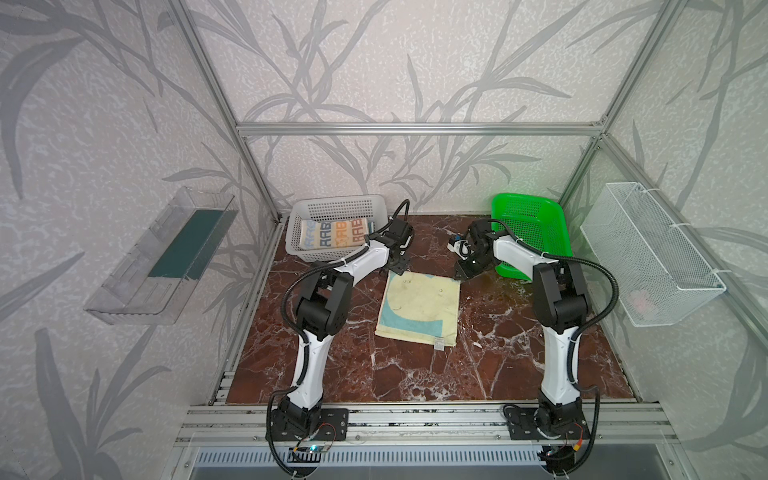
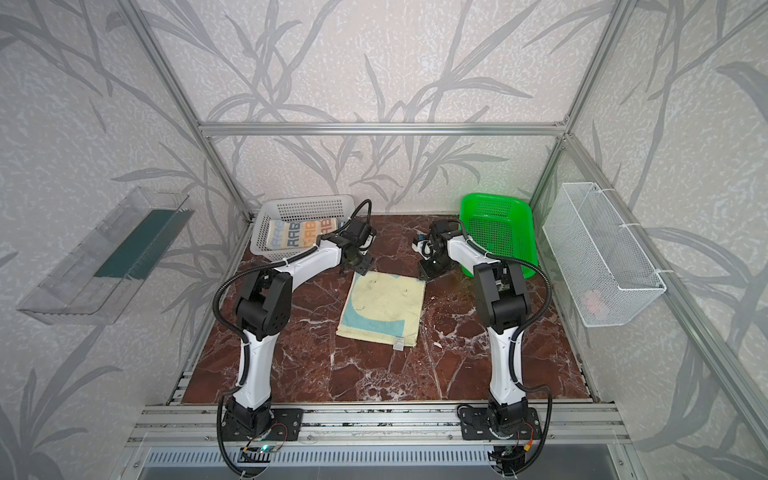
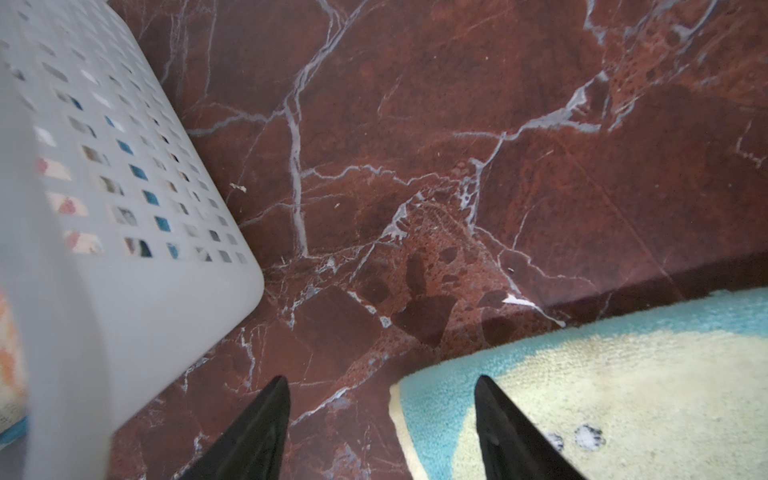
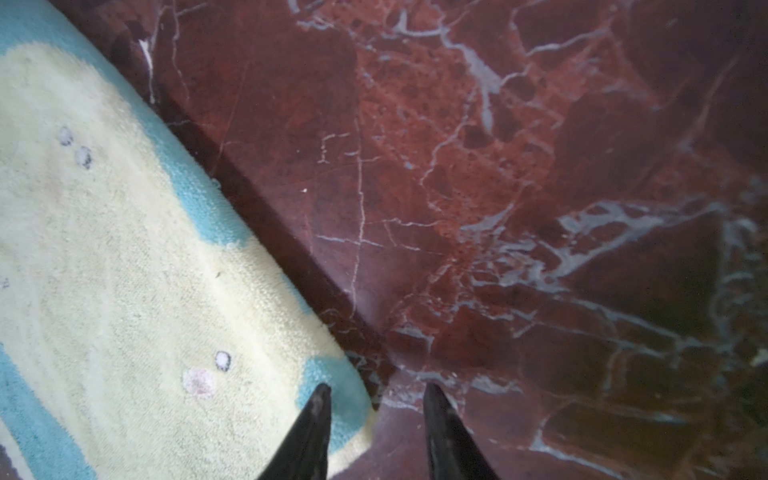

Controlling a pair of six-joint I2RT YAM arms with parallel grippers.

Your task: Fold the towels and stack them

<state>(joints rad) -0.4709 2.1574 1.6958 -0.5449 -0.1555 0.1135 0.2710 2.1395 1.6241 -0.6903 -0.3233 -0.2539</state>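
We are at the folding step for the teal and pale yellow towel [image 1: 419,309], which lies flat in the middle of the desk [image 1: 415,374], while the striped towel [image 1: 332,235] sits folded in the white basket [image 1: 336,208] at the far left. The left pincer [image 3: 381,379] and the right pincer [image 4: 376,388] hover at the flat towel's two far corners, both with jaws apart and holding nothing, each straddling the cloth's edge. Next, we judge, both must sink and pinch their corners together, then carry them evenly toward the near edge so the fold lands square.
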